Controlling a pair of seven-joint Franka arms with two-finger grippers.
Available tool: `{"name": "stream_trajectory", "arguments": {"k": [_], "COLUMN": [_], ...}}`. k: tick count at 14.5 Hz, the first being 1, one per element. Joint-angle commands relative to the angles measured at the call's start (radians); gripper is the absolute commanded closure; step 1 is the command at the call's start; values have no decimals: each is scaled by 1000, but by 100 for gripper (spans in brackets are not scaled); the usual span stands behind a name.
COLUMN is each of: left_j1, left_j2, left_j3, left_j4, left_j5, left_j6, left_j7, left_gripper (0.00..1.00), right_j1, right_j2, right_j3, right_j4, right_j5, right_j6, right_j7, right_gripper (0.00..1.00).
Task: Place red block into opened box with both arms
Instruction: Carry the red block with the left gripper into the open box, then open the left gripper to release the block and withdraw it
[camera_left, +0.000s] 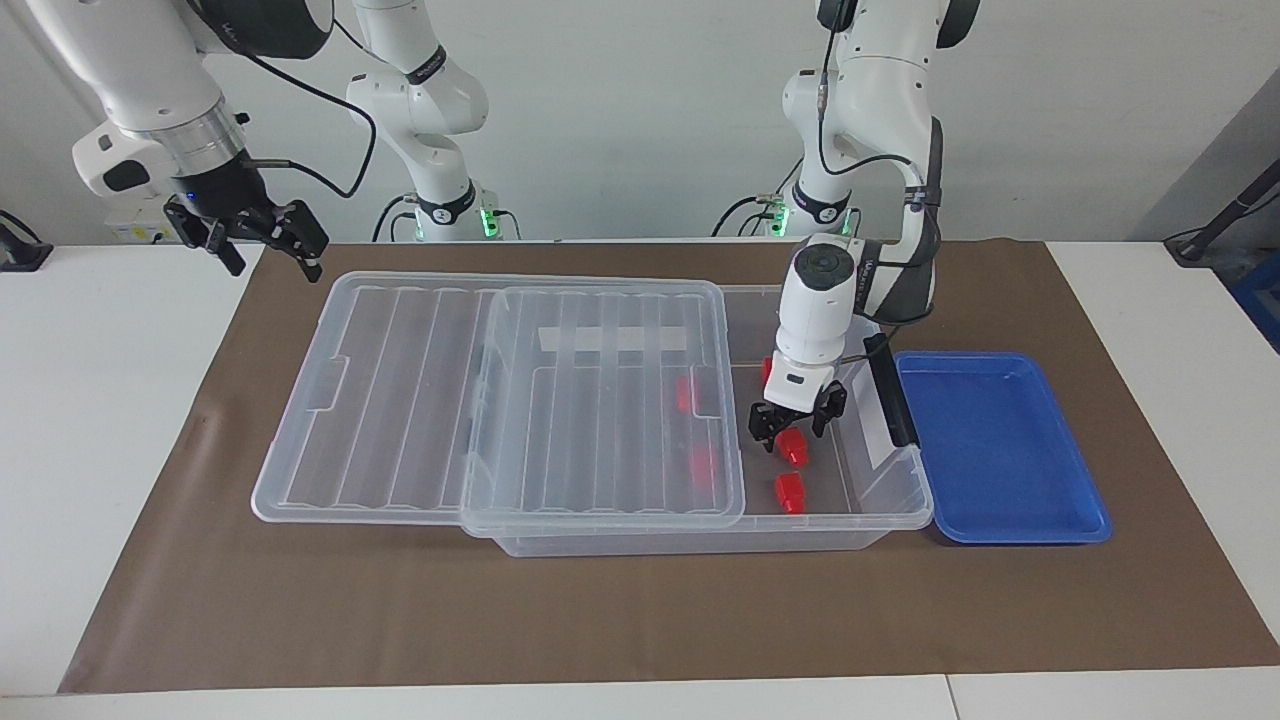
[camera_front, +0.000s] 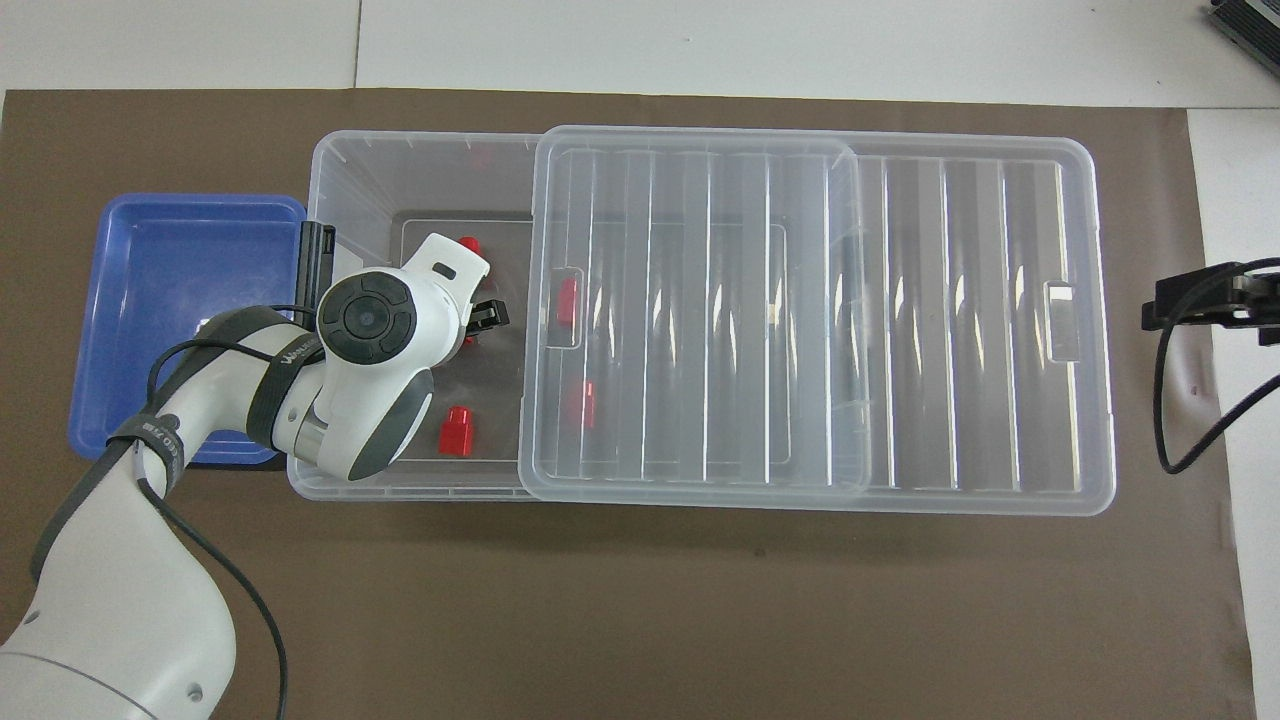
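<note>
The left gripper (camera_left: 793, 423) is inside the opened box (camera_left: 905, 500), at its uncovered end beside the blue tray (camera_left: 1000, 450). Its fingers are spread apart and hold nothing; the red block (camera_left: 793, 448) lies on the box floor just under them. The right gripper (camera_left: 262, 232) hangs with fingers apart, empty, over the brown mat (camera_left: 640, 620) near the corner of the box's slid lid (camera_left: 420, 390)

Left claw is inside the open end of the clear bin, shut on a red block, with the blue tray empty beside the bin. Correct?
Not quite. The left claw is inside the open end of the clear bin, but it is open: the facing view shows its fingers spread, with the red block lying free just below them. The blue tray beside the bin is indeed empty.
</note>
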Motion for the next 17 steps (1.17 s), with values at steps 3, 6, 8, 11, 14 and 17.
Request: {"name": "stream_trajectory", "arguments": {"k": [3,6,8,11,14,17], "left_j1": [-30,-29,-30,-18,9,78], "left_j2": [-46,-95,-123,-156,-175,-175], "left_j3": [15,15,15,18,26,27], "left_j4": [85,119,122,147,271,388], "left_j5": [25,25,25,21,15,-19], "left_j6": [-188,-289,-320,-380,-530,-668], "left_j7": [-127,-168,-201,-198,-172,73], "left_gripper": [0,0,0,0,0,0], "right_j1": [-12,-12,-12,-10,-10,-10], "right_j2": [2,2,0,0,-4,-4], "right_j3": [4,4,4,4,4,4], "right_j4": [3,3,0,-2,-5,-6], "right_j5": [26,26,26,26,26,26], "right_j6": [-7,-7,-7,-7,-7,-5], "right_j7": [14,17,17,17,17,14], "right_gripper": [0,0,0,0,0,0]}}
